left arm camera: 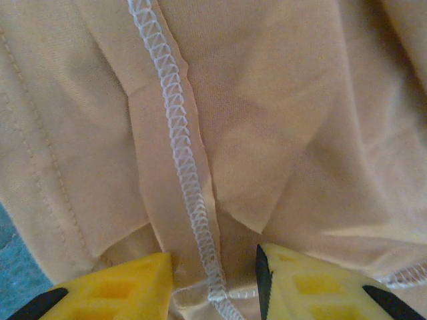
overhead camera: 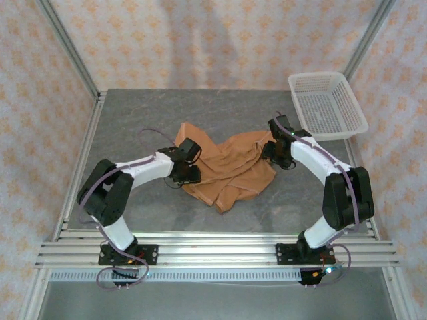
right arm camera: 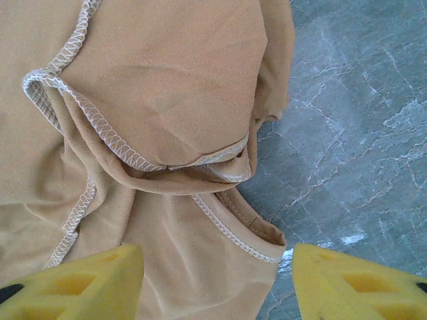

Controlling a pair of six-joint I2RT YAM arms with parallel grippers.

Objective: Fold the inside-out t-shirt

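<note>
The inside-out t-shirt (overhead camera: 230,167) lies crumpled in the middle of the grey table (overhead camera: 133,113), caramel fabric with white overlock seams showing. My left gripper (overhead camera: 192,173) is down on the shirt's left edge. In the left wrist view its yellow fingers (left arm camera: 133,287) close in on fabric (left arm camera: 267,133) with a white seam (left arm camera: 180,153) running between them, but the left gripper (left arm camera: 215,280) is still partly open. My right gripper (overhead camera: 272,151) hovers at the shirt's right edge. In the right wrist view it (right arm camera: 217,280) stands open over a hemmed edge (right arm camera: 233,233), one finger above bare table (right arm camera: 360,133).
A white plastic basket (overhead camera: 327,105) sits at the back right corner. Metal frame posts and patterned walls enclose the table. Bare grey surface lies behind, left and front of the shirt.
</note>
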